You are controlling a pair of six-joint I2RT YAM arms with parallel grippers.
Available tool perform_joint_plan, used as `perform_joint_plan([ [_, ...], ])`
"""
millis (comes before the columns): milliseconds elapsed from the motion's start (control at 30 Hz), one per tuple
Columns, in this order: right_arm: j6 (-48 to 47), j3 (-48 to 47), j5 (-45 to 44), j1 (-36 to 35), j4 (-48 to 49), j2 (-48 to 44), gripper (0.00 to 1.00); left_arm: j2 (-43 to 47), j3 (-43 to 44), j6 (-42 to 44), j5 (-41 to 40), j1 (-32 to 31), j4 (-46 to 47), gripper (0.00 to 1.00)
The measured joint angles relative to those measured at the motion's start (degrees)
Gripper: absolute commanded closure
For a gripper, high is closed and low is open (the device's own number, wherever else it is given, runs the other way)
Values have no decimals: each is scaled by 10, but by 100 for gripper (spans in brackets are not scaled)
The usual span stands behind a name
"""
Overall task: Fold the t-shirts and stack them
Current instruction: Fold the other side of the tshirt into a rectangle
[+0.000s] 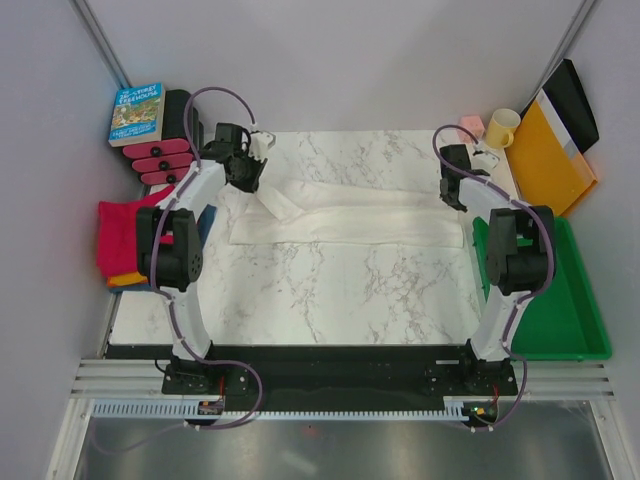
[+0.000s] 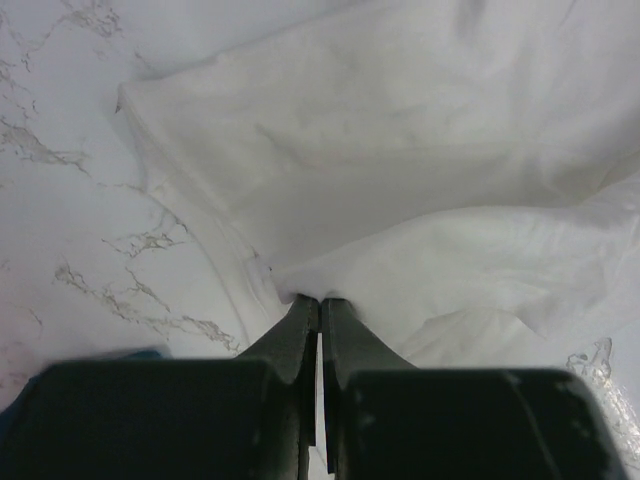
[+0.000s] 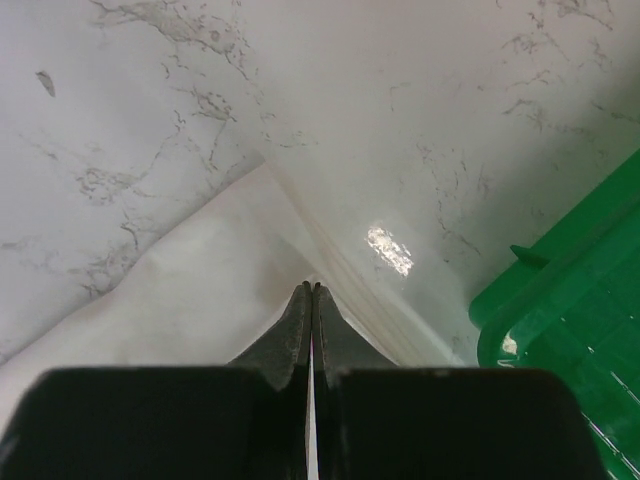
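Pressed together, the left end effector (image 2: 320, 300) pinches a raised fold at the left end of the cream-white t-shirt (image 2: 420, 150). The right end effector (image 3: 311, 288), likewise closed, pinches the shirt's right corner, near the green tray (image 3: 570, 330). Between them the shirt lies as a long band across the marble tabletop (image 1: 320, 290). A folded magenta t-shirt (image 1: 118, 232) sits at the tabletop's left edge, an orange t-shirt (image 1: 125, 280) showing at its near side.

My fingers (image 2: 290, 345) are black, the big shirt (image 1: 350, 215) cream-white, the table (image 1: 330, 300) white marble with grey veins, the tray (image 1: 570, 330) green, the folded shirt (image 1: 115, 235) magenta-pink, the cup (image 1: 500, 127) yellow, the book (image 1: 138, 112) blue
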State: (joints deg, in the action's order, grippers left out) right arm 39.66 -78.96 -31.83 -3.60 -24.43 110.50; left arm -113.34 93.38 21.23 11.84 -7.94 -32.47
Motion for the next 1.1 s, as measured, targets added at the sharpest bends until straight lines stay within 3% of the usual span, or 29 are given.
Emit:
perform_joint_plan([
  [233, -5, -11, 1, 14, 3, 39, 100, -50, 74, -4, -5, 0, -4, 98],
  [300, -6, -14, 1, 16, 3, 46, 82, -61, 94, -4, -10, 0, -4, 91],
  [367, -12, -21, 8, 16, 5, 53, 64, -71, 113, -9, -17, 0, -4, 64],
  [400, -20, -23, 11, 16, 9, 54, 51, -71, 118, -15, -24, 0, -4, 29],
  [433, -20, -24, 12, 15, 14, 54, 46, -71, 119, -18, -28, 0, -4, 1],
  [467, -28, -22, 14, 13, 23, 50, 43, -69, 120, -25, -28, 2, -1, 0],
  [667, -50, -19, 28, -22, 50, -8, 41, -18, 78, -64, -21, 22, 10, 2],
  [733, -52, -14, 36, -42, 59, -33, 56, 21, 44, -70, -9, 28, 12, 19],
  [767, -51, -8, 41, -56, 65, -49, 68, 42, 26, -73, 1, 30, 15, 38],
  [800, -53, -4, 47, -66, 68, -57, 88, 61, 7, -77, 12, 31, 17, 46],
  [833, -51, 1, 52, -78, 73, -64, 94, 77, -8, -82, 23, 30, 18, 57],
  [867, -48, 6, 58, -89, 76, -66, 99, 96, -31, -82, 37, 29, 24, 72],
  [967, -35, 21, 77, -113, 79, -57, 100, 115, -76, -83, 63, 17, 24, 91],
  [1100, -17, 28, 94, -120, 75, -14, 100, 87, -97, -79, 77, 2, 10, 92],
])
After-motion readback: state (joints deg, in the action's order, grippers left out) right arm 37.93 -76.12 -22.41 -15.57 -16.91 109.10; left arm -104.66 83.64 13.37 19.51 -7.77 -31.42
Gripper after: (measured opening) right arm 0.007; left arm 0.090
